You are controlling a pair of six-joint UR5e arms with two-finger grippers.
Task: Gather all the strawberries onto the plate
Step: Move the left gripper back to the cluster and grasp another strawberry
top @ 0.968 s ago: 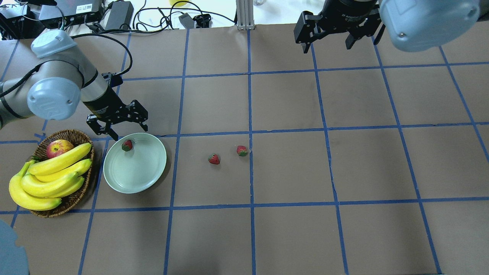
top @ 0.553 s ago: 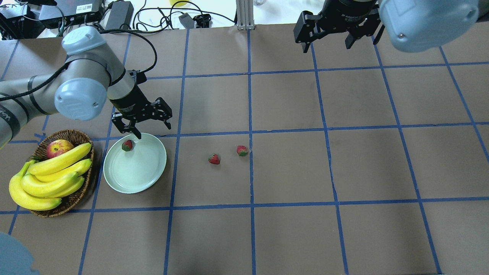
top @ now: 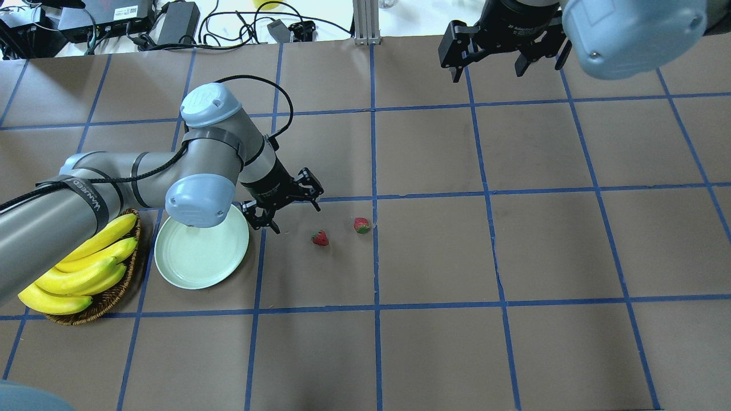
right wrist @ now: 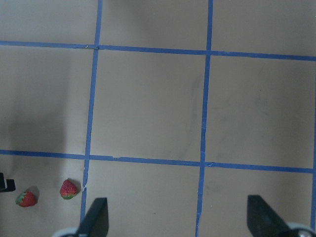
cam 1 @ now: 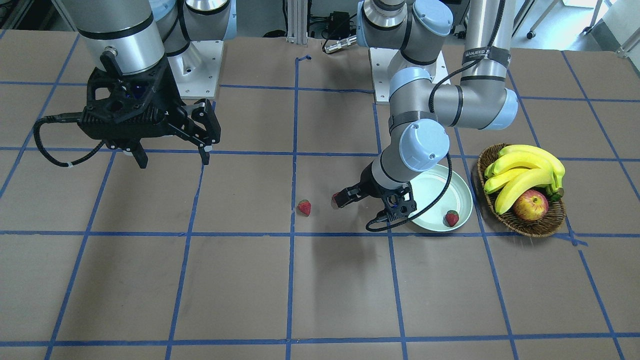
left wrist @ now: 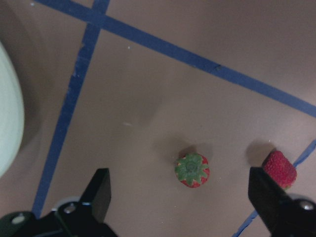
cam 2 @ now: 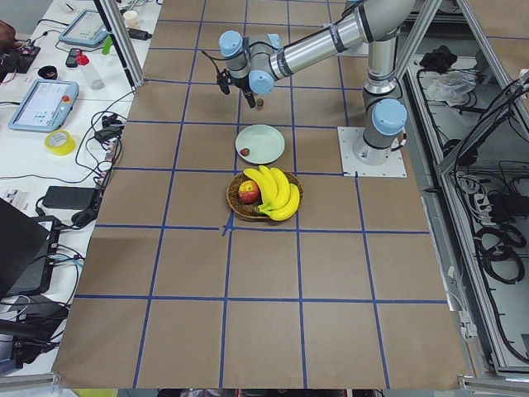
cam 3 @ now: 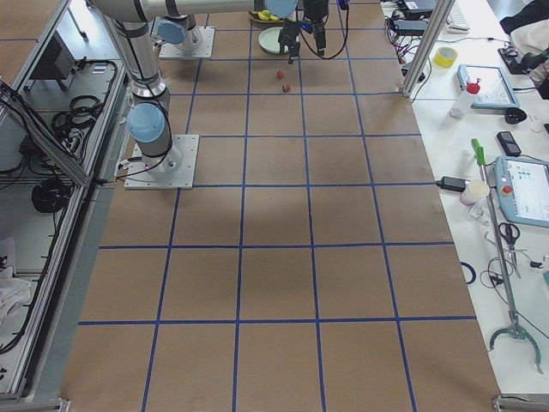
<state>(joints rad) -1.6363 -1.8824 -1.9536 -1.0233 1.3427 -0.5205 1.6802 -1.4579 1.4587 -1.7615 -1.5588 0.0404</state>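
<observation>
Overhead exterior showed the left gripper (top: 297, 219) with its jaws spread wide and nothing held between them. It hung just past the plate (top: 200, 268), over the bare brown table (top: 434, 342), beside a blue tape line (top: 260, 257). From the wrist camera, the nearest strawberry (left wrist: 192, 170) lay cap-up on the table in the gap between the 2 fingers, apart from both. The second strawberry (left wrist: 279, 169) lay near it, close by the tip of 1 finger. The third strawberry (cam 1: 452, 218) sat on the plate, near its rim; from overhead the left arm's wrist hid it.

The left arm reached low across the plate's far edge, wrist bent down and turned toward the 2 loose berries. Its forearm passed over the wicker basket (top: 114, 297) of bananas (top: 74, 274) and covered the apple (cam 1: 530, 206) from above. Nothing lay between the jaws and the nearest berry.

The right gripper (top: 488, 71) hung well apart at the far side of the table, jaws wide and empty, pointing down.
</observation>
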